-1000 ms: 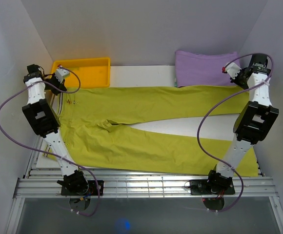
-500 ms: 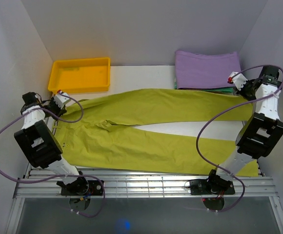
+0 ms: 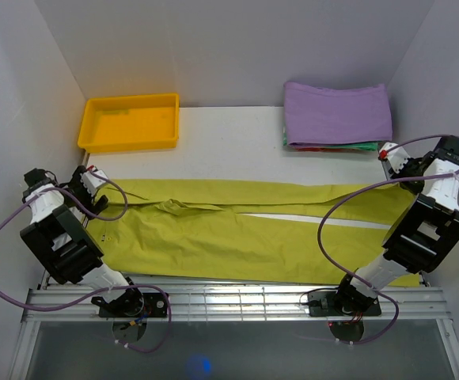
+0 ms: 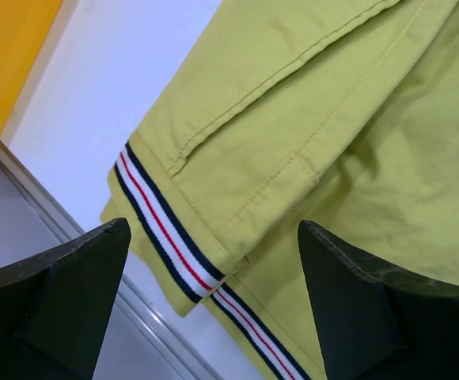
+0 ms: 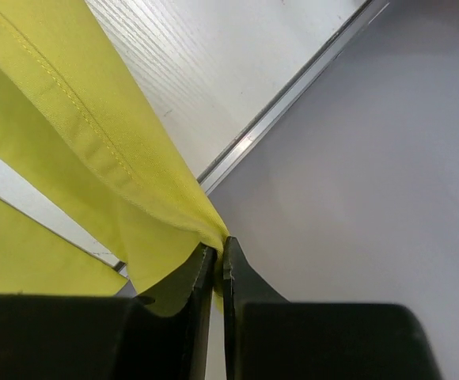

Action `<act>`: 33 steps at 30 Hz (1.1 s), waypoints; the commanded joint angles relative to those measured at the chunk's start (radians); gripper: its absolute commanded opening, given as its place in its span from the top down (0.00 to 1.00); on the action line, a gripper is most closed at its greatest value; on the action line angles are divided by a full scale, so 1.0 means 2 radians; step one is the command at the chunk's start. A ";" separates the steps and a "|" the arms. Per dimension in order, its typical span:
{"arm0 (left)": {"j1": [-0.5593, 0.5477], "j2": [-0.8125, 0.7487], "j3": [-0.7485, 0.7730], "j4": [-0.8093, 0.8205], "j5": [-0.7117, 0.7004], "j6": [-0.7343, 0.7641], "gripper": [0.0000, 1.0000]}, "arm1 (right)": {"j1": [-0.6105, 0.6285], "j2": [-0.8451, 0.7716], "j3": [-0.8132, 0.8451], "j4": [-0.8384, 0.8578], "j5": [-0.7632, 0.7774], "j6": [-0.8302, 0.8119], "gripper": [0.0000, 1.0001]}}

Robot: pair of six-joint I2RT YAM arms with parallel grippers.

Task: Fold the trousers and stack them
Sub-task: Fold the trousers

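the trousers [image 3: 237, 237] lie stretched lengthwise across the near half of the table [image 3: 229, 150], waist at the left, cuffs at the right, well apart from the yellow tray [image 3: 130, 123] and purple cloth [image 3: 338, 113] at the far side. the left jaws stand released, wide apart above the striped waistband [image 4: 170, 237]; the right jaws are clenched on a leg's hem at the table's right edge.

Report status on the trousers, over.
Left gripper open over waistband. Right gripper shut on trousers at leg hem. Legs nearly together, thin gap. Nothing blocking.
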 commanded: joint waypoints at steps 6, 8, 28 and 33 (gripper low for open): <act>-0.018 0.014 0.063 -0.055 -0.008 0.086 0.04 | 0.002 -0.010 0.001 -0.020 -0.003 -0.099 0.92; -0.024 0.022 0.064 -0.056 -0.015 0.112 0.05 | 0.002 -0.008 0.004 -0.019 -0.003 -0.098 0.92; -0.045 0.038 0.084 -0.153 -0.072 0.262 0.05 | 0.004 0.013 0.038 -0.026 0.001 -0.089 0.92; -0.049 0.038 0.067 -0.120 -0.077 0.252 0.08 | 0.004 0.013 0.039 -0.026 0.001 -0.089 0.92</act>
